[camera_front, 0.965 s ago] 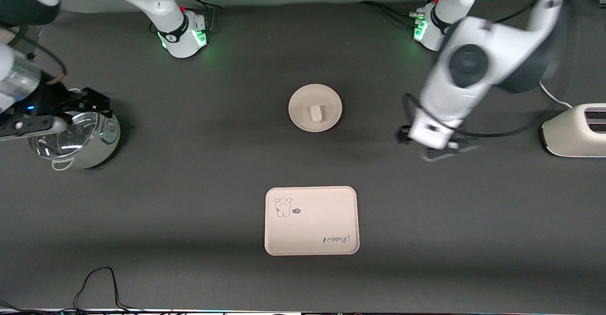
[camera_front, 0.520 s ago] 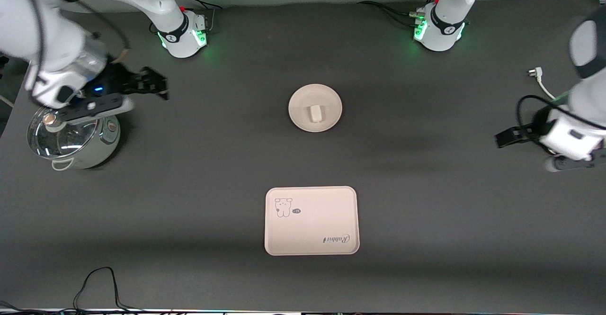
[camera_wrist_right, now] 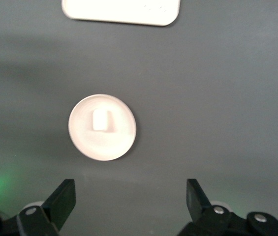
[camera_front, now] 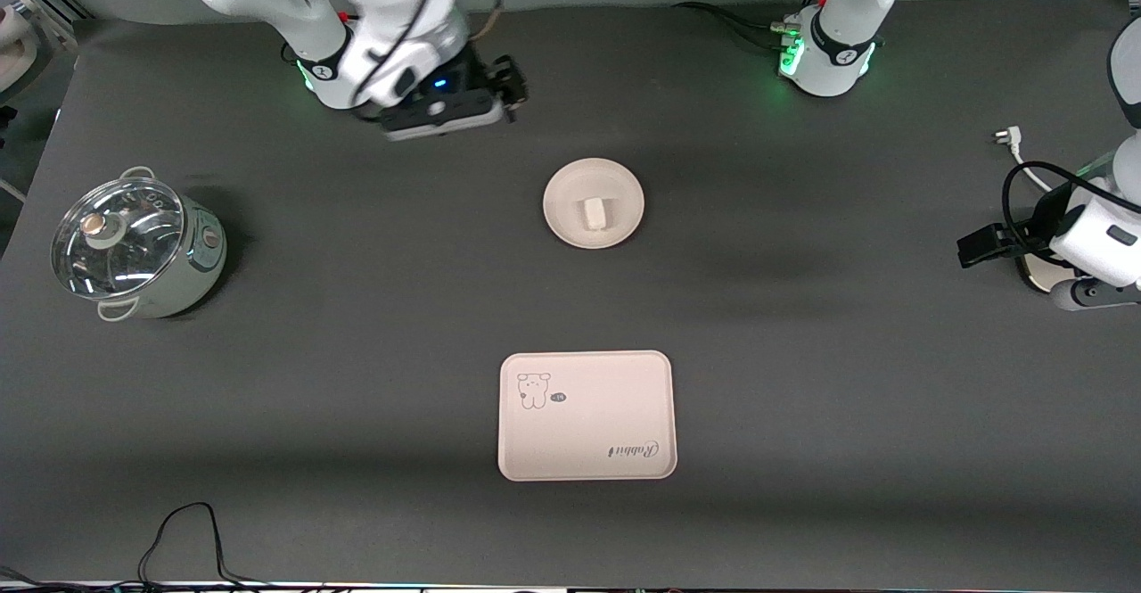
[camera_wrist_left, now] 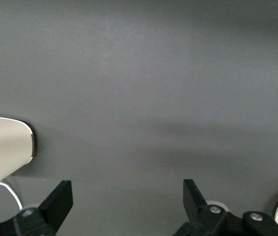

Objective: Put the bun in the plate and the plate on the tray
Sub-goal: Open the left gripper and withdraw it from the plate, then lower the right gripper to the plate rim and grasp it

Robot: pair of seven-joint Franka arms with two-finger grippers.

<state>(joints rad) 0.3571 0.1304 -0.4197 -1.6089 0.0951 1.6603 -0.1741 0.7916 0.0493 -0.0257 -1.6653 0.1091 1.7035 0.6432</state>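
Since a second ago both arms have swung wide: the right gripper (camera_front: 513,86) has left the pot's end of the table and now hangs near its own base, farther from the front camera than the plate, while the left gripper (camera_front: 976,247) has pulled away from the middle to the left arm's end of the table. Both have their black fingers spread wide and carry nothing; the right wrist view shows its two fingers (camera_wrist_right: 62,200) well apart, with bare dark mat between them.

Out from the right gripper lies the round cream-white shallow plate (camera_front: 563,218), and the small white oblong bun (camera_front: 595,213) rests in its middle. Nearer to the front camera, well apart from the plate, sits the cream-white rectangular tray (camera_front: 588,428) with its cartoon animal and script lettering, with nothing on it. A pale green lidded pot (camera_front: 134,250) stands at the right arm's end of the table, and a white toaster (camera_wrist_left: 1,155) sits by the left gripper.

So the bun step looks done; moving the plate onto the tray remains.
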